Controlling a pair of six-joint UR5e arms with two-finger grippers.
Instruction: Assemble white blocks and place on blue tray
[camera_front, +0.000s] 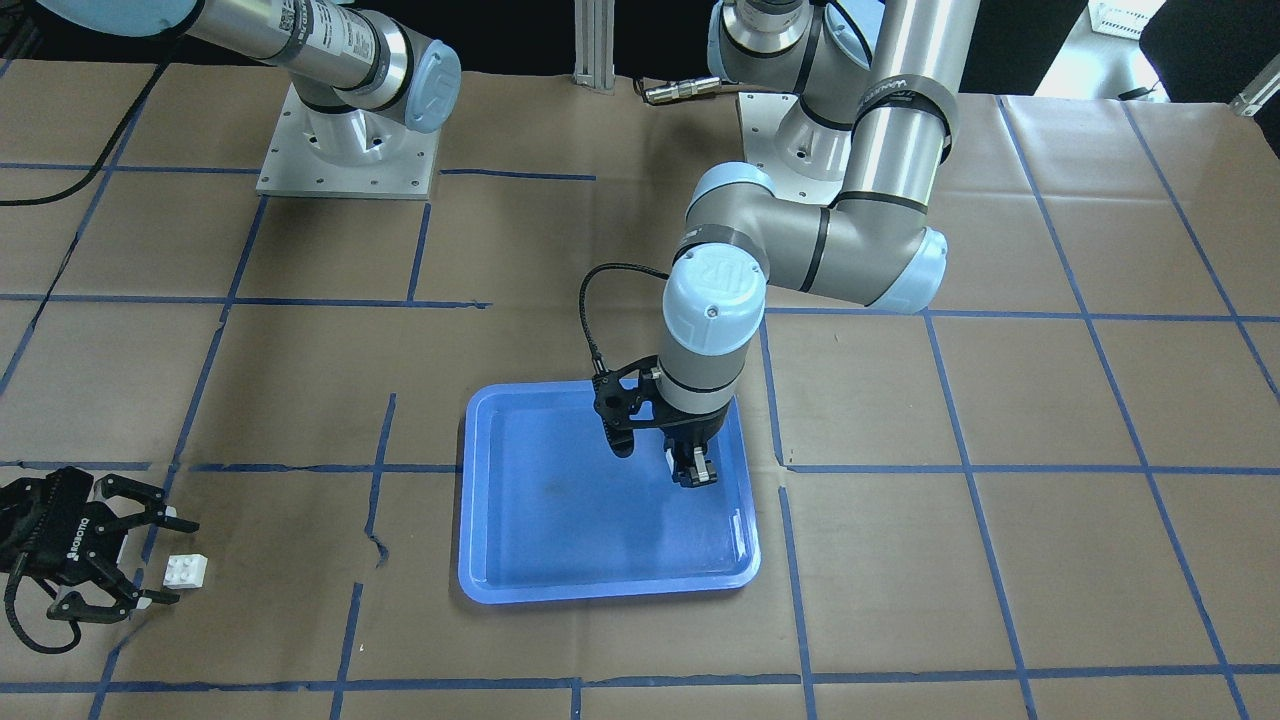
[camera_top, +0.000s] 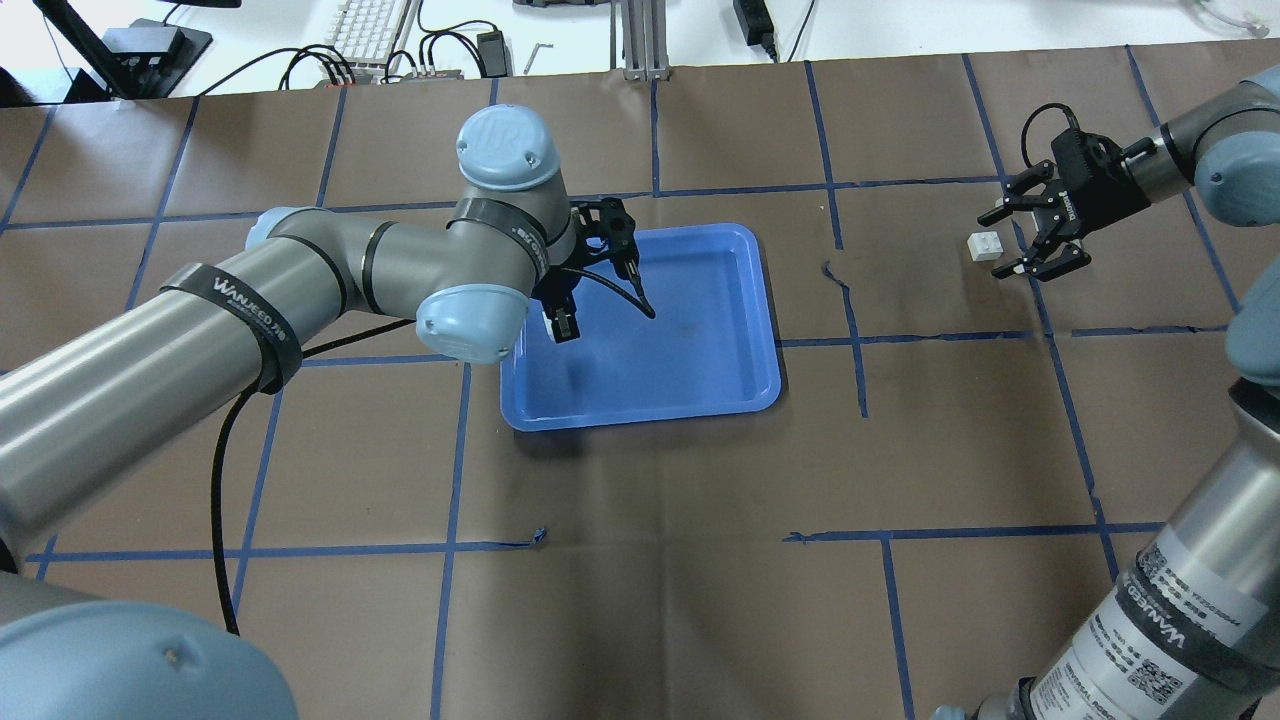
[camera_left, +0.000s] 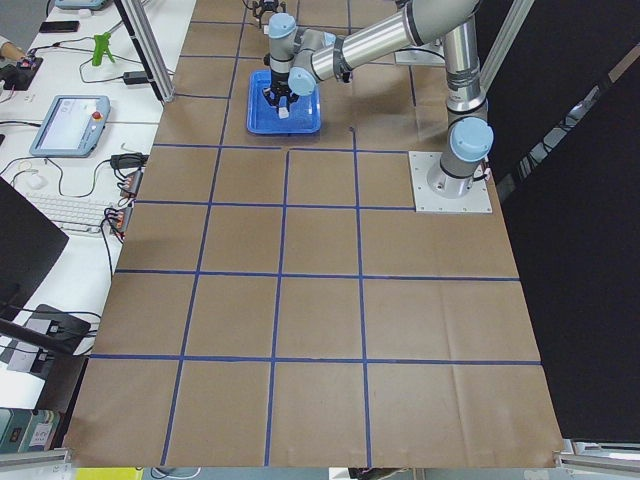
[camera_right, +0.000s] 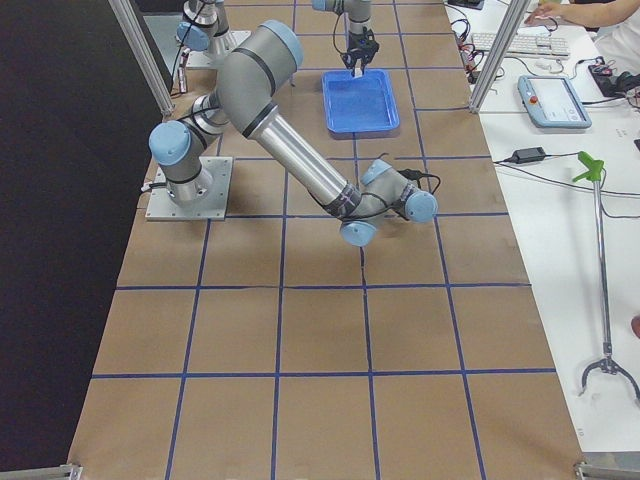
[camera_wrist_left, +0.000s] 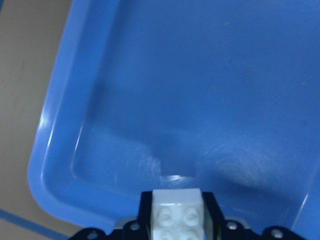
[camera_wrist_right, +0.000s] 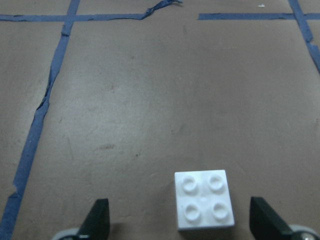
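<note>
left arm (camera_top: 120, 370): silver tube, pale-blue caps, WANJEED band; right claw (camera_front: 175, 560): black, ROBOTIQ print

Wide room between the spread fingers of the right gripper (camera_top: 997, 244), taken up only by the loose white block (camera_top: 985, 244), apart from both fingertips and nearer one of them. Bare brown paper (camera_top: 650, 600) all round. Over the blue tray (camera_front: 600, 592), barred on the robot's left side by the left gripper (camera_front: 693, 470), its looping cable (camera_front: 583, 300) and the bent left arm (camera_front: 860, 250); free floor across the rest. Under the held white block (camera_wrist_left: 177, 212), seemingly a small gap above the tray.
</note>
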